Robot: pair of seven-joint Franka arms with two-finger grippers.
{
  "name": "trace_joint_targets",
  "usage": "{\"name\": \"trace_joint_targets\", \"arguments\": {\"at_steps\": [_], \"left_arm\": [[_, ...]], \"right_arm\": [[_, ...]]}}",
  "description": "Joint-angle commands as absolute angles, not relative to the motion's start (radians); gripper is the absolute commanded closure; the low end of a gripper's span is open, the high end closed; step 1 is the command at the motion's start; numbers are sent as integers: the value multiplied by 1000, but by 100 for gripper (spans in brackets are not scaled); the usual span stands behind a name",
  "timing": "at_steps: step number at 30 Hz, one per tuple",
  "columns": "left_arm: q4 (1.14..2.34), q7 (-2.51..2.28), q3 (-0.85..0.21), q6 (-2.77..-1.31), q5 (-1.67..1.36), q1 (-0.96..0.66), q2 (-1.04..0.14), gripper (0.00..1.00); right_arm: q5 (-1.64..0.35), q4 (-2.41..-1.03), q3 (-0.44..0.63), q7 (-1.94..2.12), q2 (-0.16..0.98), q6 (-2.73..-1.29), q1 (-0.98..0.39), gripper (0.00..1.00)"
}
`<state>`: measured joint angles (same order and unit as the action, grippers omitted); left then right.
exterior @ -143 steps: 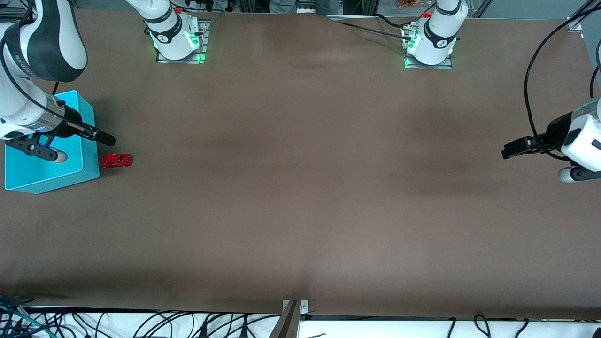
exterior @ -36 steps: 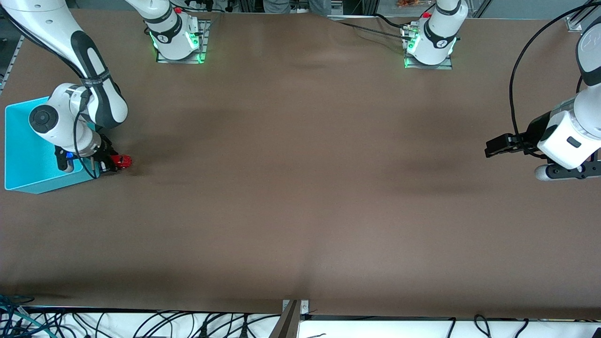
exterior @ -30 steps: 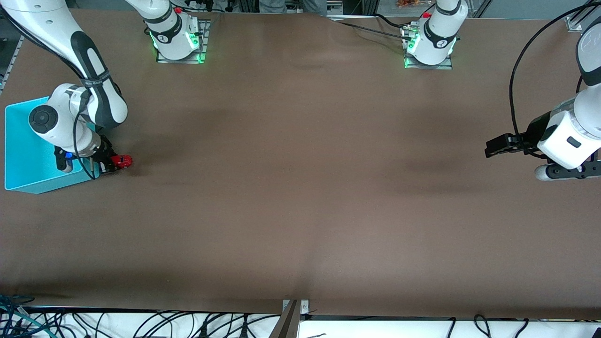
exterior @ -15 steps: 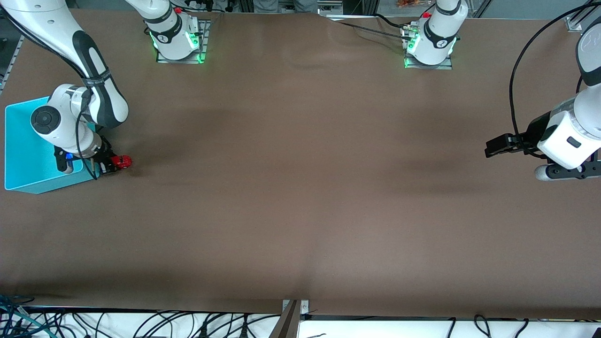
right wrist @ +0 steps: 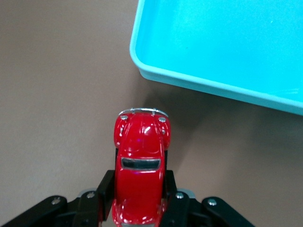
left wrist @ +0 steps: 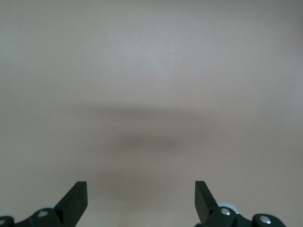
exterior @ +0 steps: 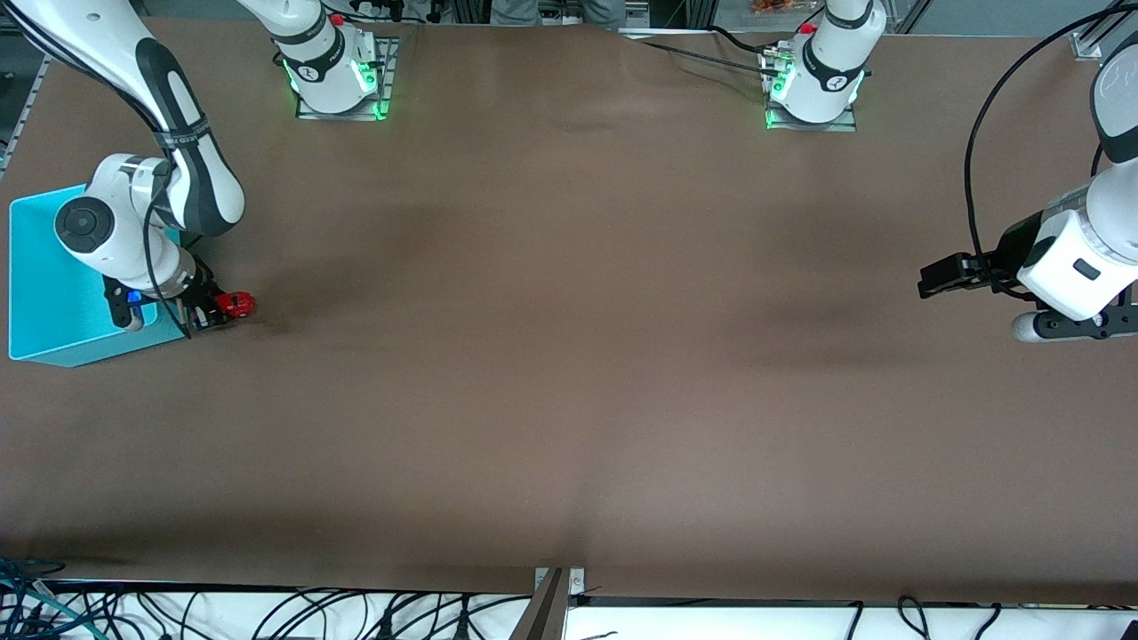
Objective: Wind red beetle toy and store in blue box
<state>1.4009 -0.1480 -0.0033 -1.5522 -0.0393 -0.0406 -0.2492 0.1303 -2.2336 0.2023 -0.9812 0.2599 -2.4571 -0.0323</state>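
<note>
Red beetle toy [right wrist: 141, 177], lower centre of the right wrist view, I judge light, rigid and slippery, so the right gripper [right wrist: 140, 198] clamps its flanks; left gripper [left wrist: 141, 201] waits wide open, empty.

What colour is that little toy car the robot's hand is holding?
Glossy red with dark windows. The toy car shows best in the right wrist view, held in the right hand.

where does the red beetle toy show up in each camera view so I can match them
Front view: the red beetle toy sits beside the blue box, at the right arm's end, clamped in the right tool.
Left wrist view: not in it.
Right wrist view: the toy fills the lower middle, between the tool's fingers.
Shared landmark: the box.
</note>
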Motion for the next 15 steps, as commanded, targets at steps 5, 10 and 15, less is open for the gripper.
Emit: {"name": "trace_joint_targets", "arguments": {"at_steps": [5,10,15], "left_arm": [[1371,-129,0,-1531,-55,-41,-261,0],[1371,-129,2,-1532,-55,-41,-261,0],[1371,-129,0,-1532,-54,-41,-261,0]], "right_arm": [[153,-2237,199,-851,169,-2352,-28,100],[150,-2237,199,-737,135,-2295,-28,100],[147,-2237,201,-621,107,-2243,-28,100]]}}
